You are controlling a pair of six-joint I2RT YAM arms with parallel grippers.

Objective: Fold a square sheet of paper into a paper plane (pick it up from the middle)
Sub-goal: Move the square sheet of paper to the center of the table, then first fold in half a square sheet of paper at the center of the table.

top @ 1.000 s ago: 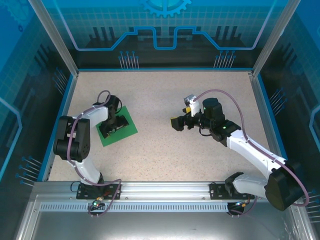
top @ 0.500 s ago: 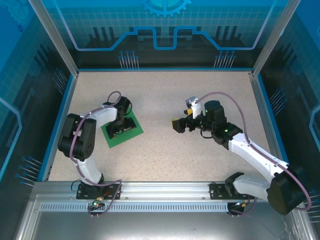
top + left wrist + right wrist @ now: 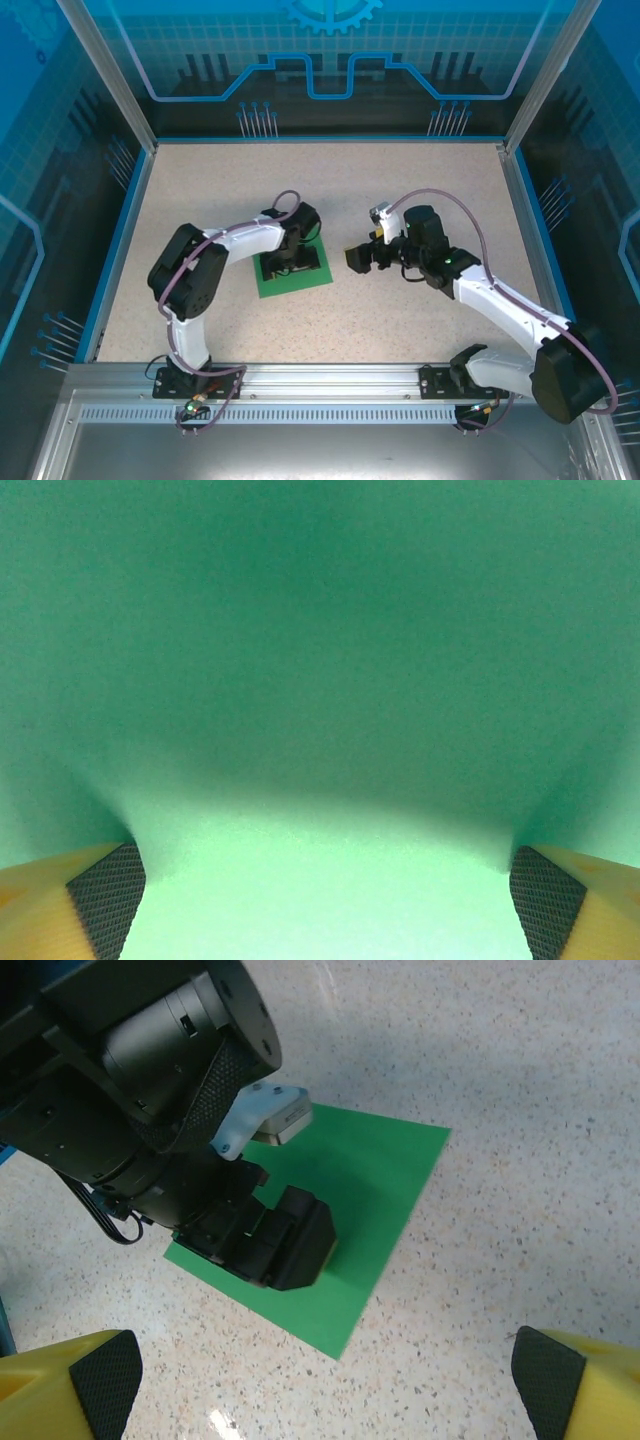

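Top external: looks down on table (image 3: 420,180) from near edge. Wrists: view the same square sheet of paper (image 3: 385,1175) closely.

You had a smooth, matt green sheet of paper (image 3: 390,1175) on a speckled, slightly shiny table (image 3: 520,1080). Your right gripper (image 3: 325,1390) had yellow plastic fingers (image 3: 40,1390) with rough dark pads (image 3: 105,1380).

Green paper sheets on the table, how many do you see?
1. The bright green square paper sheet lies left of centre on the speckled table, beneath the left hand.
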